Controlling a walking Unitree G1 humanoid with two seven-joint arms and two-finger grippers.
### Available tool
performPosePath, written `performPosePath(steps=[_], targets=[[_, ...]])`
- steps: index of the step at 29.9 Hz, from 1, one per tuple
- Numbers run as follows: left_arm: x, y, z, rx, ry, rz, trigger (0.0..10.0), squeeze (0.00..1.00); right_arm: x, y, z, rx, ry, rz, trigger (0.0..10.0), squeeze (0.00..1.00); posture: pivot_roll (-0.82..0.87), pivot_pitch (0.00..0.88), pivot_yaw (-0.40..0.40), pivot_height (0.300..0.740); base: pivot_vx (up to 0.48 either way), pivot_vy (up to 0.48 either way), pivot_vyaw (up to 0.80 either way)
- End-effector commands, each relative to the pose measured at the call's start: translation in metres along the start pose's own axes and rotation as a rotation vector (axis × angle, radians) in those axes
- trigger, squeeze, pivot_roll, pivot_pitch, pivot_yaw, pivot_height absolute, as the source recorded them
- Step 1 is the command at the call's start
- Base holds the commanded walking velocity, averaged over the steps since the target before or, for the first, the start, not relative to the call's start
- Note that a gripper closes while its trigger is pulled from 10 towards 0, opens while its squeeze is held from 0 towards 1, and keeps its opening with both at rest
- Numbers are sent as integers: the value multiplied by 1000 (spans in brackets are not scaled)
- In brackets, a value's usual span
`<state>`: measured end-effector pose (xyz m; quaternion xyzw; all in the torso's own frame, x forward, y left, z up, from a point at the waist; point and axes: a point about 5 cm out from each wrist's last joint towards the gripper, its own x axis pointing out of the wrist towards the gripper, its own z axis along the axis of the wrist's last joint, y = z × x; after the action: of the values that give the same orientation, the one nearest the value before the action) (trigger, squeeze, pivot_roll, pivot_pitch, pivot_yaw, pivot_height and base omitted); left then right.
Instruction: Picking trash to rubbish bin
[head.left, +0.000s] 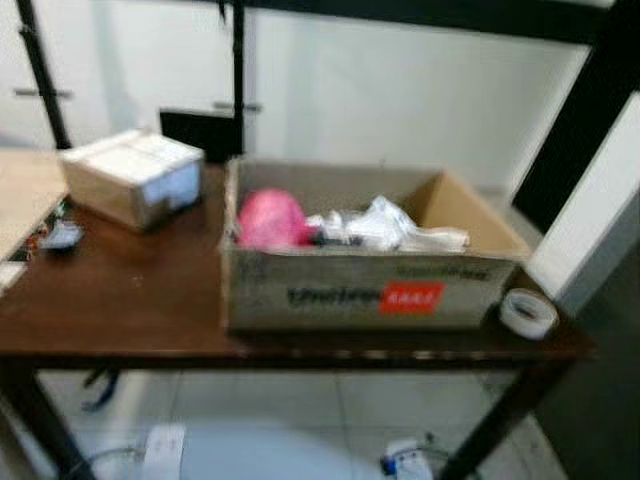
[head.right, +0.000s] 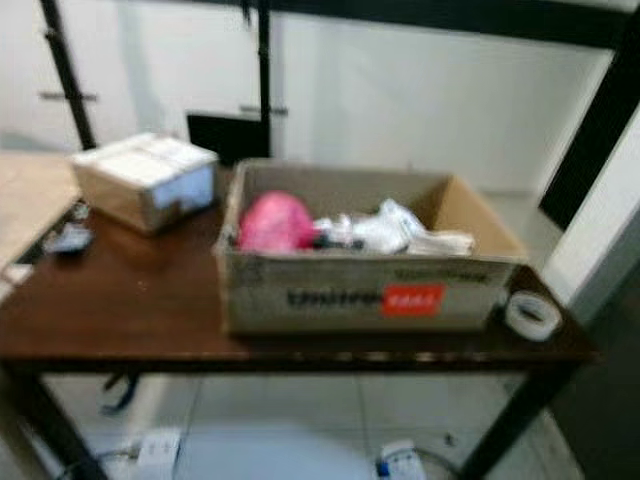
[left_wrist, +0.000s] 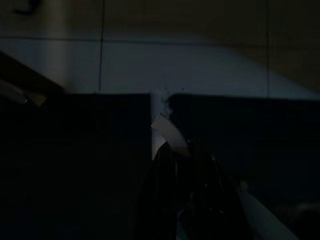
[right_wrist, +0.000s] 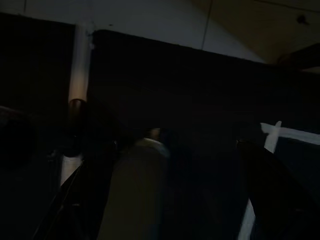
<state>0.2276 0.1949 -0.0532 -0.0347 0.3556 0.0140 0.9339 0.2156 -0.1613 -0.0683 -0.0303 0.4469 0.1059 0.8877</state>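
White walls and a pale tiled floor frame a dark brown wooden worktop (head.left: 130, 300), seen blurred. On it stands an open brown cardboard box with a red label (head.left: 370, 290), holding a pink crumpled bag (head.left: 270, 218) and white crinkled plastic wrappers (head.left: 385, 228), which look like the trash; whether this box serves as the bin I cannot tell, and no other bin is evident. Judging by that, the task seems either well along or paused between pickups. A small taped cardboard parcel (head.left: 135, 175) sits well apart on the robot's left, a roll of clear tape (head.left: 528, 312) just beside the box on the right, and small clutter (head.left: 60, 237) at the left edge. Both wrist views are very dark: the left tool (left_wrist: 185, 165) appears pressed onto a pale paper-like scrap (left_wrist: 167, 135), while the right tool's (right_wrist: 165, 190) fingers stand spread, holding nothing.
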Motion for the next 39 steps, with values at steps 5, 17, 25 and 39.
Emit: performPosePath(steps=[5,17,25,39], targets=[[-2,-5,-9,10,37,-41,10000,0,-2,-6,-6,0,18,-15,10000,0,18,76,-57,740,0,288,0],[-2,0,-6,50,25,-19,10000,0,-1,-3,-5,12,13,-12,10000,0,19,79,-55,740,0,193,0],[0,0,1,82,-3,-27,10000,0,-2,-5,-5,18,11,-17,10000,0,21,77,-52,740,0,0,0],[-14,-25,39,645,-22,-693,10000,0,-10,0,44,-129,-202,360,10000,0,11,72,-40,740,0,0,0]])
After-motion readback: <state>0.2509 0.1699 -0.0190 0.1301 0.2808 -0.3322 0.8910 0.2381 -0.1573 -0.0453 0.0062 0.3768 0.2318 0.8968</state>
